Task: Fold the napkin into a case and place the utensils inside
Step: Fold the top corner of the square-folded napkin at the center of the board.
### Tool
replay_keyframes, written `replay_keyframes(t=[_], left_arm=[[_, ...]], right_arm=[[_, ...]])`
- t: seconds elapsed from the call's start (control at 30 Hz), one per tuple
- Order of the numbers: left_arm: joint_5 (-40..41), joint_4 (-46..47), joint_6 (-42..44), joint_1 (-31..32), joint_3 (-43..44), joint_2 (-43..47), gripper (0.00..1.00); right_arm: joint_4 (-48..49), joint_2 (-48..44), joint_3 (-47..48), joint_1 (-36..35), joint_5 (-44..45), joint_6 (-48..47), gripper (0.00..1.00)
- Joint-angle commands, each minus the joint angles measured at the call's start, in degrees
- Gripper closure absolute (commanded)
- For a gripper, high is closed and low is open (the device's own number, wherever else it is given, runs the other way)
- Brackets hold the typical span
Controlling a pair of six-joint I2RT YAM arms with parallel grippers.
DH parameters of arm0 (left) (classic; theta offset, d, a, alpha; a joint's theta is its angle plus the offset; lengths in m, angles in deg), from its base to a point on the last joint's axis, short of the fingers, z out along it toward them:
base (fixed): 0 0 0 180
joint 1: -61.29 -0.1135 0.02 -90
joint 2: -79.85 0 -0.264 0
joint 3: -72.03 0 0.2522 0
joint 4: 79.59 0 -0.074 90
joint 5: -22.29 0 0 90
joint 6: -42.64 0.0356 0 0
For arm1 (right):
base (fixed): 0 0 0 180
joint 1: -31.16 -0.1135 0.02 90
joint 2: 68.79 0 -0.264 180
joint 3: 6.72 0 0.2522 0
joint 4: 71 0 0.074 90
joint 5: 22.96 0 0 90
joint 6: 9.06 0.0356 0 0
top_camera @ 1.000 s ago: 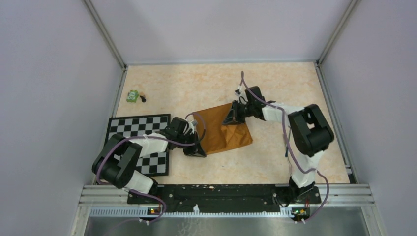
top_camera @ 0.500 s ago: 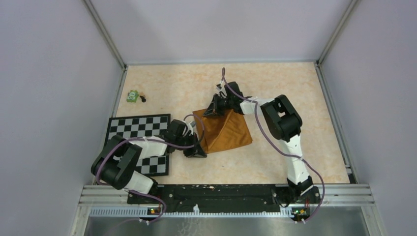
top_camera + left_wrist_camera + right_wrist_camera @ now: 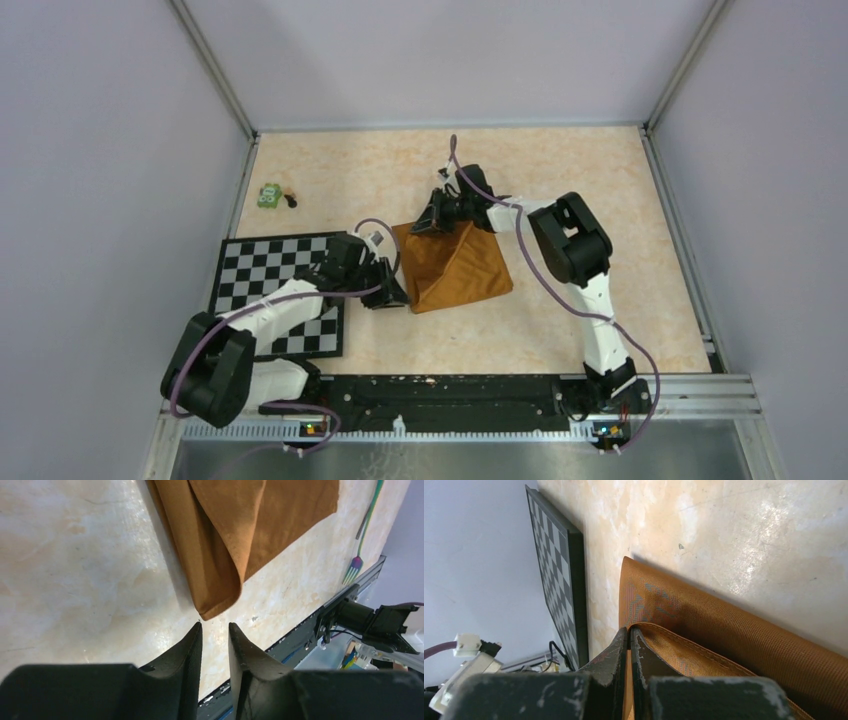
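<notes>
The rust-orange napkin (image 3: 462,268) lies folded mid-table with a diagonal flap across it. My right gripper (image 3: 433,221) is at its far left corner, shut on the flap's hemmed edge (image 3: 684,647); its tips (image 3: 629,630) pinch the cloth. My left gripper (image 3: 391,297) sits just left of the napkin's near-left corner, jaws slightly apart and empty. In the left wrist view the napkin's folded corner (image 3: 217,600) lies just beyond that gripper (image 3: 215,625), not touching. A fork with an iridescent head (image 3: 355,568) lies past the napkin; the end of another thin utensil shows beside it.
The black-and-white checkered mat (image 3: 262,265) lies left of the napkin, under my left arm, and shows in the right wrist view (image 3: 555,565). A small green toy (image 3: 268,196) sits at the far left. Grey walls enclose the table; a black rail (image 3: 450,392) runs along the near edge.
My right gripper carried the napkin's corner leftward, laying a diagonal flap, then stayed. My left gripper has let go of the near-left corner and drawn back slightly up and left.
</notes>
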Motion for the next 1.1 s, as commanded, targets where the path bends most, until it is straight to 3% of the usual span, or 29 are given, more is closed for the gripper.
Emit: replay_keyframes(t=[0.0, 0.4, 1.07], left_arm=[[-0.2, 1.3, -0.4, -0.4, 2.7, -4.9, 0.73], [-1.2, 7.3, 0.0, -0.2, 0.7, -11.0, 0.76], [0.0, 8.0, 1.2, -0.1, -1.8, -13.2, 0.8]], right_arm=[[2.3, 0.4, 3.2, -0.8, -0.9, 0.0, 1.0], [2.2, 1.3, 4.2, -1.3, -0.8, 0.1, 1.0], [-0.4, 7.1, 11.9, -2.3, -0.4, 0.7, 1.0]])
